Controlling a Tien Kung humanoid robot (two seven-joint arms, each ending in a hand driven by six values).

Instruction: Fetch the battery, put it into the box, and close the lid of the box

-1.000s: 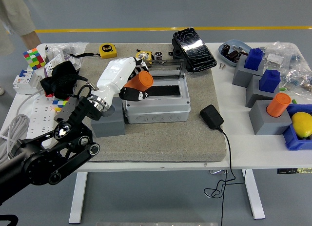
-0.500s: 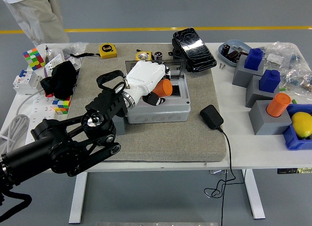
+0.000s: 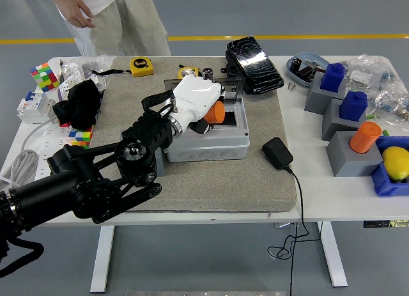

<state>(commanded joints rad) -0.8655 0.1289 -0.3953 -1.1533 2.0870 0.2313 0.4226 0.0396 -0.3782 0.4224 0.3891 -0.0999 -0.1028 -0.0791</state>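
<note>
Hand: we see the left hand (image 3: pixel 197 99), white-shelled on a black jointed arm, curled around the orange battery (image 3: pixel 217 112) and poised over the open cavity of the box (image 3: pixel 206 142); the finger positions beneath the shell are partly hidden from us.
Battery: we read a smooth orange cylinder, tilted, its end poking out to the right of the hand, just above the box's dark interior; we judge it not yet released.
Reason for hold: we take the wrapped grasp as suited to a round, slippery body that could roll if let go too high.
Box: we note a grey plastic junction-style enclosure, rectangular with rounded knock-outs on its front wall, sitting on the grey felt-like mat (image 3: pixel 211 181).
Lid: we see the clear lid (image 3: pixel 231 86) standing open behind the box, leaving the cavity free; closing it remains to be done.
Right hand: we find none in view.
Charger: a matte black adapter (image 3: pixel 277 152) lies right of the box, its cord trailing off the table (image 3: pixel 319 203).
Pedal: a glossy black ribbed pedal (image 3: pixel 254 64) lies beyond the box, to its right.
Person: beyond the box, far left, we see a person (image 3: pixel 112 18) standing, one hand hanging free, touching nothing.
</note>
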